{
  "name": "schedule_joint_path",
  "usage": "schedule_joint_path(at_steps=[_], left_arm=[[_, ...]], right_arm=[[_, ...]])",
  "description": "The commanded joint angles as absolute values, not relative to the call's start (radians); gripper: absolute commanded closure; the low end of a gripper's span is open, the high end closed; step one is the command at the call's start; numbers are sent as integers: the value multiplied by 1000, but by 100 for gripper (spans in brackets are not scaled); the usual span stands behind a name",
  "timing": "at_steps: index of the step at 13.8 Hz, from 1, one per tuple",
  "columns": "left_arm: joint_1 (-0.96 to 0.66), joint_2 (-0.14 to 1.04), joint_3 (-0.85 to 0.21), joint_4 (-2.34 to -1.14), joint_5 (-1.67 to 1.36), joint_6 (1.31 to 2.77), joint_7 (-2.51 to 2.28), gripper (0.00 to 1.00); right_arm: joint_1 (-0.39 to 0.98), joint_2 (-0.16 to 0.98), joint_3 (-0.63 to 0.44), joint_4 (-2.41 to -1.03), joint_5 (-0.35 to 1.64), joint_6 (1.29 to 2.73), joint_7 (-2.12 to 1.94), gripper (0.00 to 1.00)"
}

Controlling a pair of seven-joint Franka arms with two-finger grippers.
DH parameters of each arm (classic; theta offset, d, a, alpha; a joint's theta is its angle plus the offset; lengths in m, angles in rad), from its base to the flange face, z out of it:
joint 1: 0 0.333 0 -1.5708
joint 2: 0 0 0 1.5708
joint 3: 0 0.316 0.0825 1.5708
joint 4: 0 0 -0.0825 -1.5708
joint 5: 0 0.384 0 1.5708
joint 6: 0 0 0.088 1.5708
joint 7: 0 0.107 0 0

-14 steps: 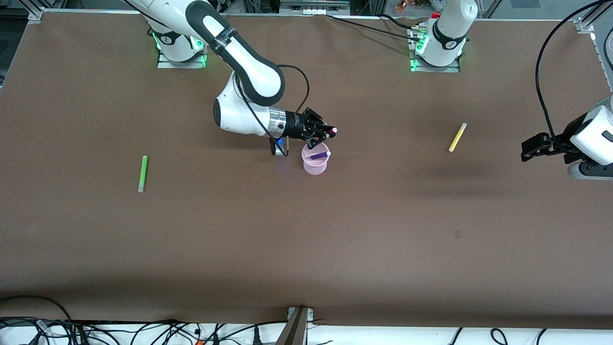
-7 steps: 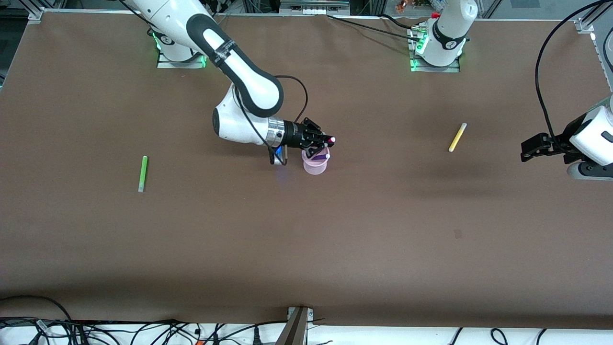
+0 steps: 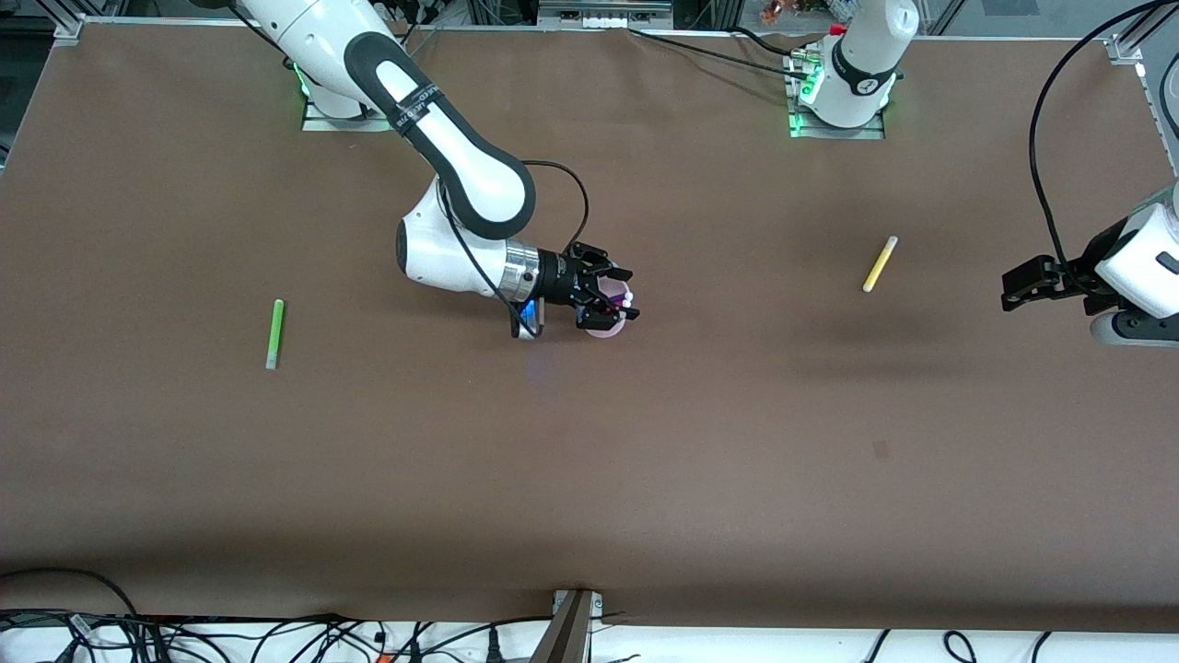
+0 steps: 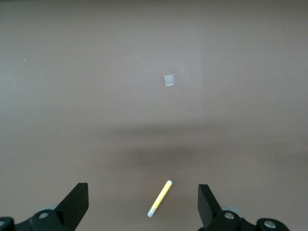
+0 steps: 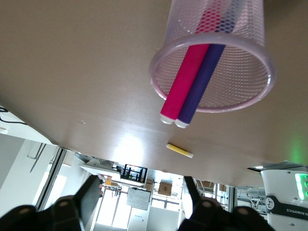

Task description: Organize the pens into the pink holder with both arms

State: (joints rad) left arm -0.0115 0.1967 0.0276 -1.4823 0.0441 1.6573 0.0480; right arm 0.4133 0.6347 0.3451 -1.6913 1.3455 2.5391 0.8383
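The right gripper (image 3: pixel 615 307) hung open and empty over the round, mesh-walled pink holder (image 5: pixel 214 53) holding the magenta pen (image 5: pixel 188 72) and purple pen (image 5: pixel 203 77), while the left gripper (image 4: pixel 143 207) waited open above the slim yellow pen (image 3: pixel 880 263).

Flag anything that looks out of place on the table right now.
Two pens lie loose, away from the pink holder: the lime green pen toward the right arm's end, the yellow pen toward the left arm's. The magenta pen and purple pen are in the holder. Nothing looks spilled or damaged.
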Motion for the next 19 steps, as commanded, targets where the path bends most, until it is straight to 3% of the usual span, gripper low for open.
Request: schedule_joint_path(at_steps=[1,6,13,19], left_arm=[[-15,213,32,-1447,40,1640,72,0],[-15,213,31,-1445,38,1641,71,0],[-15,213,32,-1445,38,1641,69,0],[-14,213,31,-1443,31,1641,67,0]], right_arm=[[413,634,348,-1677,1303,2537,841,0],[403,528,269,-1695,1007,2511,824,0],[405,330,-44,-1687,749,2032,661,0],[405,92,-254,-1761,442,1807,294,0]])
